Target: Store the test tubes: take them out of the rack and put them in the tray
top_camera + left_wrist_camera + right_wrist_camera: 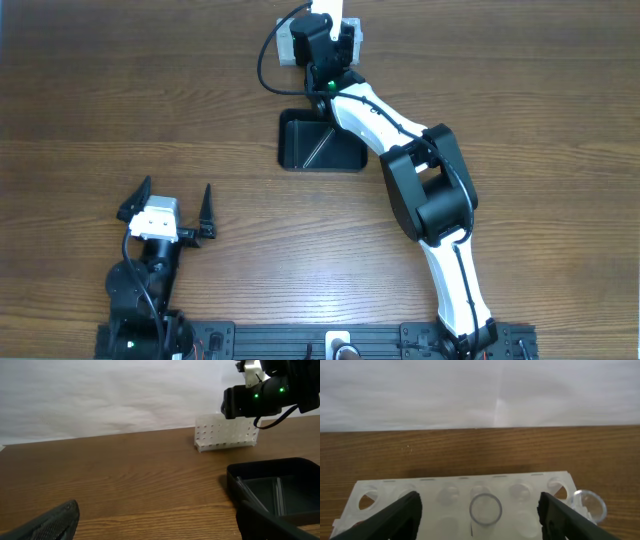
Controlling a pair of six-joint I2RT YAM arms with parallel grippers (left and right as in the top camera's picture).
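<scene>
**A:** Right claw (pixel 479 502) is up over the rack (pixel 445 494) at the far side of the table (pixel 100 80); fingers spread wide; nothing gripped.

**B:** And the tube it's lined up on?

**A:** One tube (pixel 485 509) stands upright in a hole near the rack's middle, open mouth up; it sits between the two fingers with a clear gap on either side; no contact that I can see.

**B:** Any more up there?

**A:** A second tube (pixel 590 505) at the rack's end corner, outside the right claw's spread; whether it sits in a hole or just beside the rack, I cannot tell.

**B:** Where's the tray?

**A:** The tray (pixel 300 158) is black and shallow; it lies nearer the arms than the rack does, close to it but apart; from above, the right arm crosses the tray's right-hand corner on its way to the rack.

**B:** Anything in it?

**A:** Two tubes (pixel 250 494) lying flat on the floor of the tray; one slants across it, the other lies straighter just beside; both are clear glass against the black.

**B:** And the left side?

**A:** Left claw (pixel 177 186) is raised over the table's left, near its own base; well apart from tray and rack; fingers splayed wide, holding nothing; it faces the far wall, with the rack and tray off to one side ahead of it.
</scene>
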